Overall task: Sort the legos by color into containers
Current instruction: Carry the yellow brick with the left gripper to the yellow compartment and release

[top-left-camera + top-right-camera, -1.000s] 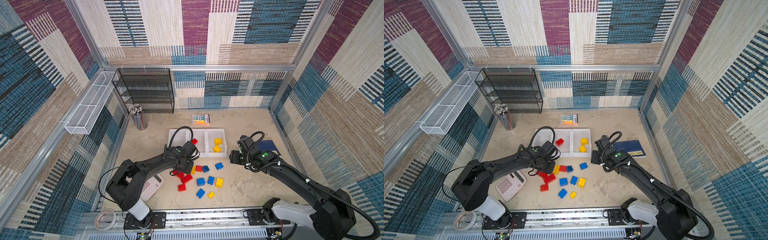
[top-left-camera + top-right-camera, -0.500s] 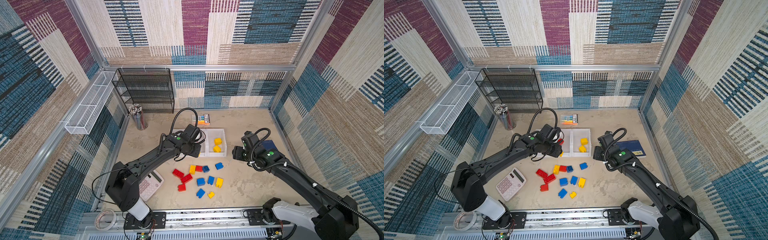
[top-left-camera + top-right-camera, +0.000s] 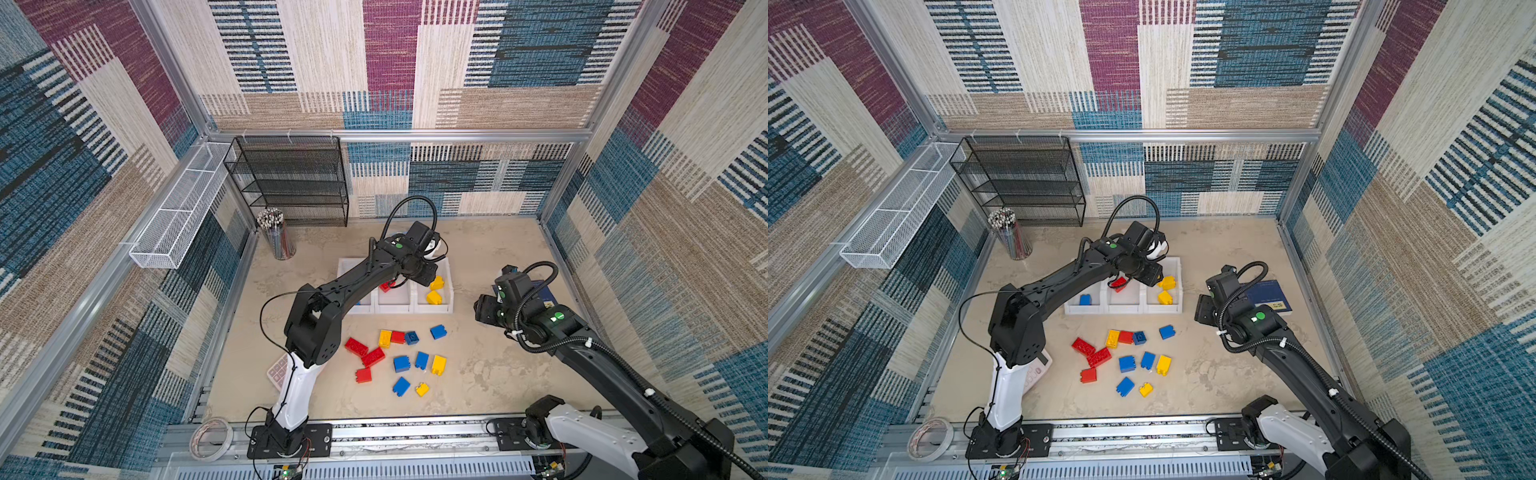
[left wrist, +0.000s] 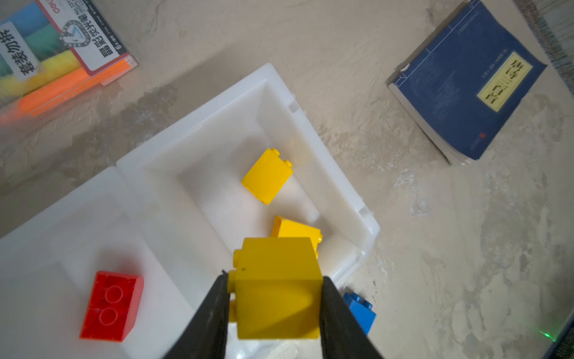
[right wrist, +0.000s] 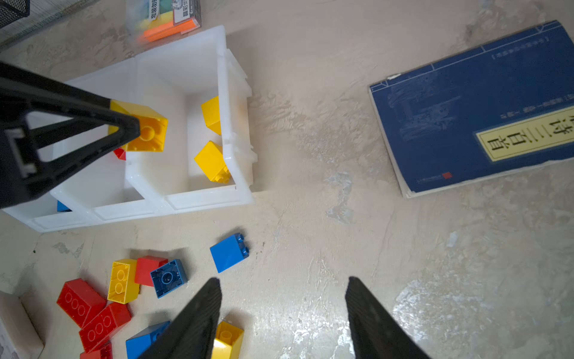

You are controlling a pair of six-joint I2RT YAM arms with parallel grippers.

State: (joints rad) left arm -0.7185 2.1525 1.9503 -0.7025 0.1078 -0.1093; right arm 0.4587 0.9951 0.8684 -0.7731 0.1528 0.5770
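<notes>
**Bimanual sorting cell, seen from above and from both wrists.** The containers (image 3: 395,308), three joined white bins, stand near the middle of the table (image 3: 498,374).

- **Left arm:** The left gripper (image 4: 275,278) reaches over the bins from 7 o'clock. Its jaws are clamped on opposite sides of a yellow brick (image 4: 276,298), which hangs over the right-hand bin (image 4: 341,192), higher than the rim.
- **Bin contents:** Two yellow bricks (image 3: 434,291) lie on the floor of the right-hand bin. The middle bin (image 4: 46,233) holds one red brick (image 4: 110,306). The left-hand bin (image 3: 1077,311) holds one blue brick (image 3: 1085,299).
- **Unsorted pieces:** The loose legos (image 3: 399,361), red, blue and yellow mixed, are scattered on the table at 6 o'clock of the containers.
- **Right arm:** The right gripper (image 5: 282,281) hovers at 3 o'clock of the containers, jaws apart and empty. It is over bare table near a stray blue brick (image 5: 230,252).
- **Other objects:** A blue book (image 3: 1268,296) lies further out at 3 o'clock. A highlighter pack (image 5: 164,18) lies behind the containers' back wall, at 12 o'clock.
</notes>
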